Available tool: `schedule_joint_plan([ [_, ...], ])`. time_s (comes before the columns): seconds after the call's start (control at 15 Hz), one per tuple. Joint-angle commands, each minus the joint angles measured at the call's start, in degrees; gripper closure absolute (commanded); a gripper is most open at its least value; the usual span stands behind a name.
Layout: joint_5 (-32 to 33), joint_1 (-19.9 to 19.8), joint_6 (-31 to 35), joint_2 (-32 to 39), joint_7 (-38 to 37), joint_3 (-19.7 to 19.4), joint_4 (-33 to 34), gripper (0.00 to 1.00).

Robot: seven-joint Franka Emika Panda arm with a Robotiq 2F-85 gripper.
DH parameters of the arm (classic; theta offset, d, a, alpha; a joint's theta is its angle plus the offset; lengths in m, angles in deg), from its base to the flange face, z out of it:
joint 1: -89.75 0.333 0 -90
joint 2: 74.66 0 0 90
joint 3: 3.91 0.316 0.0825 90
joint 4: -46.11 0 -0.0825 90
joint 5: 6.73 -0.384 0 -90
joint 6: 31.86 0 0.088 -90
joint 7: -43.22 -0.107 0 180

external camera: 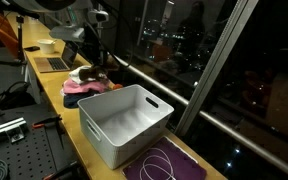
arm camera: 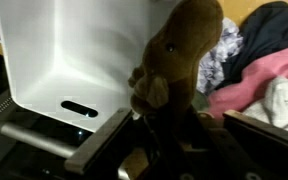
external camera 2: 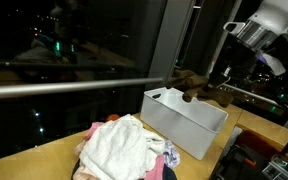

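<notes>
Dim, perhaps overhead-lit; blurry wrist view

The white bin (external camera: 124, 122) stands open at the top with a bare inside, so there is room to come down into it; its walls bar any sideways way in. The clothes pile (external camera: 84, 88) lies close against one end, a purple cloth (external camera: 169, 162) at the other. The window rail (external camera 2: 64, 88) runs close along the desk (external camera: 49, 92). Above, only the gripper (external camera 2: 216, 90) with the stuffed toy (arm camera: 179, 55) takes up room near the bin's rim.

toy (arm camera: 179, 50): fuzzy plush; bin (arm camera: 74, 50): smooth matt plastic; clothes (arm camera: 269, 75): cloth
</notes>
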Motion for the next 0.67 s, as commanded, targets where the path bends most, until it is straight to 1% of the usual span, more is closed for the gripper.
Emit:
schedule_joint_plan([
  [0.0, 1.5, 3.0, -4.3, 3.2, -4.8, 4.6, 6.0, 0.97],
  [0.13, 2.5, 4.3, -6.0, 6.4, -6.9, 6.8, 9.9, 0.97],
  [0.27, 3.7, 5.3, -7.8, 9.7, -8.1, 8.0, 14.0, 0.97],
  [0.47, 4.9, 6.3, -9.9, 14.6, -8.4, 7.9, 19.6, 0.97],
  [0.6, 4.8, 6.7, -10.6, 16.7, -8.0, 7.3, 21.5, 0.97],
])
